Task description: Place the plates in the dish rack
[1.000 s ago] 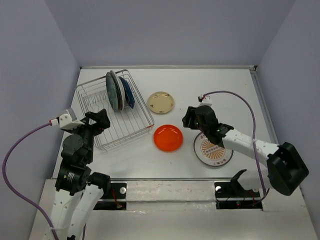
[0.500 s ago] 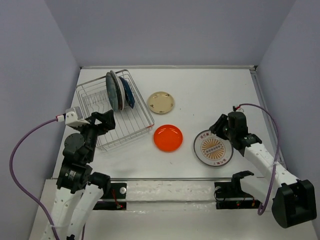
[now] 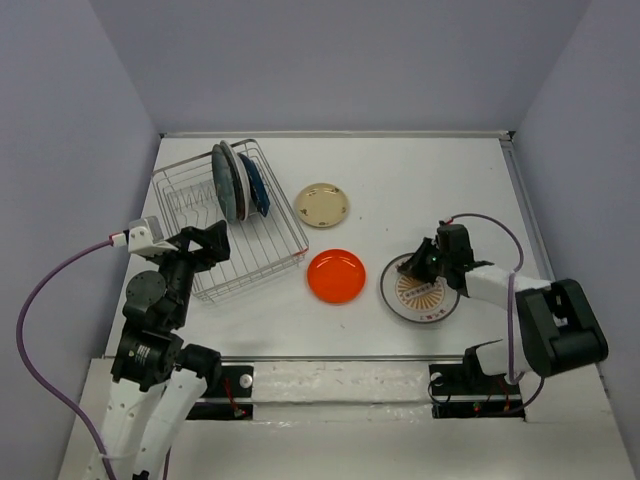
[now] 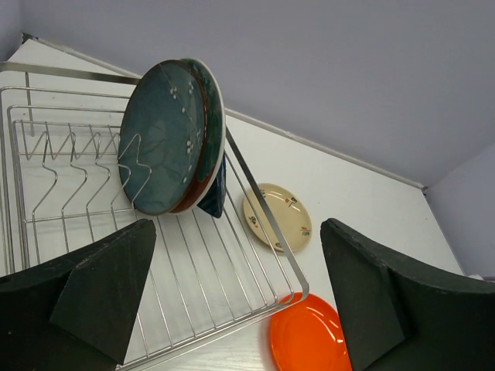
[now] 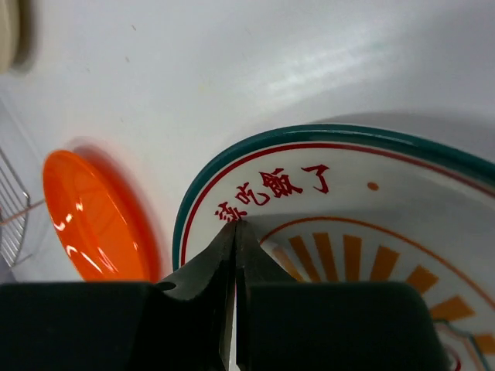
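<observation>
Three plates stand on edge in the rack (image 3: pixel 262 252), at the far left of the table (image 3: pixel 420 170). The teal plate (image 4: pixel 161 139) is nearest the left arm, and the floral plate (image 4: pixel 209 97) sits tight behind it. The blue plate (image 4: pixel 216 192) is at the back (only a sliver shows past the other two in the left wrist view).

Three more plates lie flat on the table outside the rack. The cream plate (image 3: pixel 322 205) sits just off the rack's right side. The orange plate (image 3: pixel 336 276) lies nearer the arms, by the rack's near right corner. The white plate (image 3: pixel 428 300) is ringed in green and red, with an orange sunburst and red characters. It lies right of the orange one, close but apart.

The right gripper (image 5: pixel 234 226) is low over the white plate, its fingers pressed together to a thin seam with nothing seen between them. The tips meet at the plate's face just inside the red ring, beside the characters, on the side toward the orange plate. Whether they touch the glaze cannot be told. The right arm reaches in from the right, over the plate's far rim.

The left gripper (image 4: pixel 237 232) hangs at the rack's near side, fingers spread wide and holding nothing. It points across the tines toward the standing plates.
</observation>
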